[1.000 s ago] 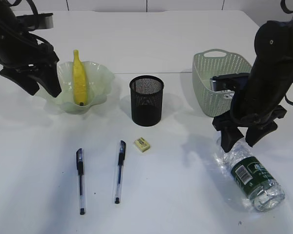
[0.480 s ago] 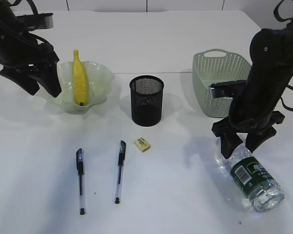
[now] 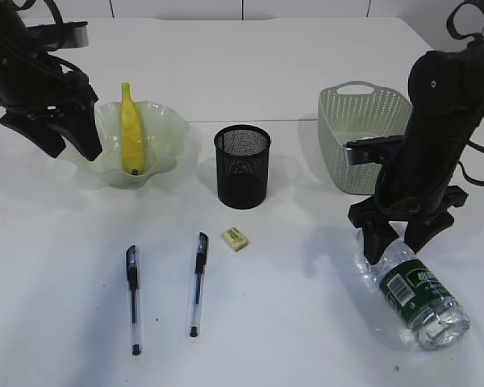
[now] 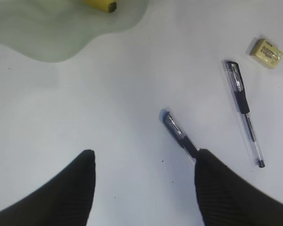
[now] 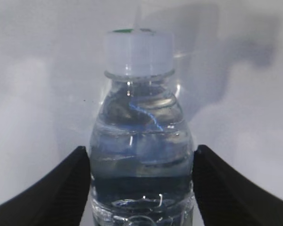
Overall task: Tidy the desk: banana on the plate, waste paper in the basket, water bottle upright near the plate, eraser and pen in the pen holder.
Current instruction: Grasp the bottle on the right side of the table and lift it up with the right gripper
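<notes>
The water bottle [image 3: 415, 298] lies on its side on the desk [image 3: 306, 322] at the front right, white cap [image 5: 138, 47] pointing away. My right gripper [image 3: 395, 242] is open and straddles its shoulder [image 5: 140, 136], one finger close on each side. The banana [image 3: 130, 129] rests in the pale green plate [image 3: 165, 129]. My left gripper [image 3: 68, 145] hangs open and empty just left of the plate. Two pens [image 3: 132, 298] [image 3: 197, 282] and the yellow eraser [image 3: 235, 238] lie in front of the black pen holder [image 3: 242, 165]. The basket [image 3: 363, 137] stands behind my right arm. No waste paper shows.
Under the left gripper [image 4: 145, 155] is bare desk, with one pen [image 4: 177, 132] running beneath its right finger, the other pen [image 4: 243, 110] and the eraser [image 4: 266, 52] further right. The plate's rim [image 4: 47, 33] is at the top left.
My right arm has come down a little and shifted slightly left, bringing its fingers lower around the bottle's shoulder. The bottle, the left arm and everything else have stayed put.
</notes>
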